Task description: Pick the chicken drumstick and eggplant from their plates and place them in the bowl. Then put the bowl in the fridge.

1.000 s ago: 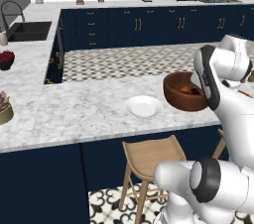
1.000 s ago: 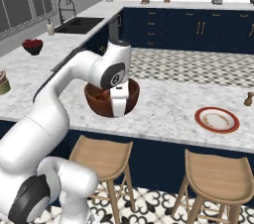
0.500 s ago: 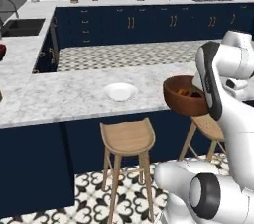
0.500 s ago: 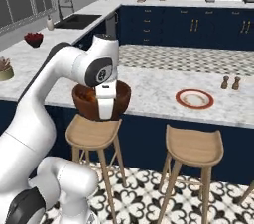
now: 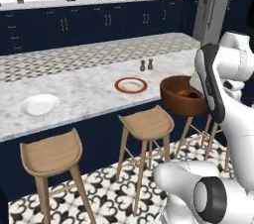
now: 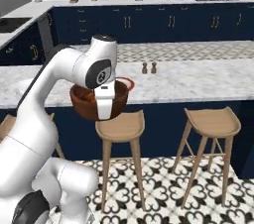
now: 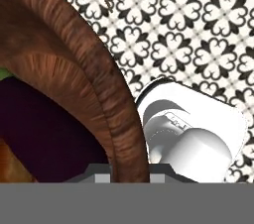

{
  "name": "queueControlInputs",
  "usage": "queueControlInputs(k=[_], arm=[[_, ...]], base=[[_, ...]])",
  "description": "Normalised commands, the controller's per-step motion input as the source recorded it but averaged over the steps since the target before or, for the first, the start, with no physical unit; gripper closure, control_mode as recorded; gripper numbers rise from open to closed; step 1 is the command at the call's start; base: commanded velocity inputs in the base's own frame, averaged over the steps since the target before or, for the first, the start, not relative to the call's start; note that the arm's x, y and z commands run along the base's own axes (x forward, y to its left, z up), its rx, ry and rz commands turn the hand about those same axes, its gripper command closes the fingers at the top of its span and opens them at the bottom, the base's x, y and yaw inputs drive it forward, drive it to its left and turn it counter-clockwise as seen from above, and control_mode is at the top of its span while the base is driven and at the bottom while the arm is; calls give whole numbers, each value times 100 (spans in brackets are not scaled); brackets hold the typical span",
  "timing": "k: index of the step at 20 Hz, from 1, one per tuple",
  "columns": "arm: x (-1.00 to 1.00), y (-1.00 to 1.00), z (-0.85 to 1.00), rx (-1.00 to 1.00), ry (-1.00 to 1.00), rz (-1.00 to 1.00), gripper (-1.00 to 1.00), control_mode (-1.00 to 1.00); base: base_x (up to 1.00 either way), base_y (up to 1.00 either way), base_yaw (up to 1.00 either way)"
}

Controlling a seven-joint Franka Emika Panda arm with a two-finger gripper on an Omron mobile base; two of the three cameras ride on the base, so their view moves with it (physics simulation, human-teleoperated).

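From the left base view the white plate sits at nine o'clock, the red-rimmed plate centre, both bare. At three o'clock the gripper, clamped on the bowl's rim, carries it off the counter; its fingertips are hidden. Inside, the eggplant shows dark purple, the chicken drumstick barely discernible

The bowl, deep, round and of reddish-brown wood, hangs upright in the air just off the marble counter's front edge, above the wooden stools. Inside it the dark purple eggplant lies against the wall, with the golden-brown chicken drumstick beside it. On the counter the red-rimmed plate sits near the bowl and the plain white plate lies well apart from it, while the tall grey fridge stands beyond the counter's far end.
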Motion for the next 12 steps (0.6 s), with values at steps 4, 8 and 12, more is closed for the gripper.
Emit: queueControlInputs(k=[4,8,12], arm=[[0,0,0,0,0,0,100,100],[0,0,0,0,0,0,100,100],[0,0,0,0,0,0,100,100]], base=[[0,-32,-81],[0,-35,-85],[0,-31,-86]])
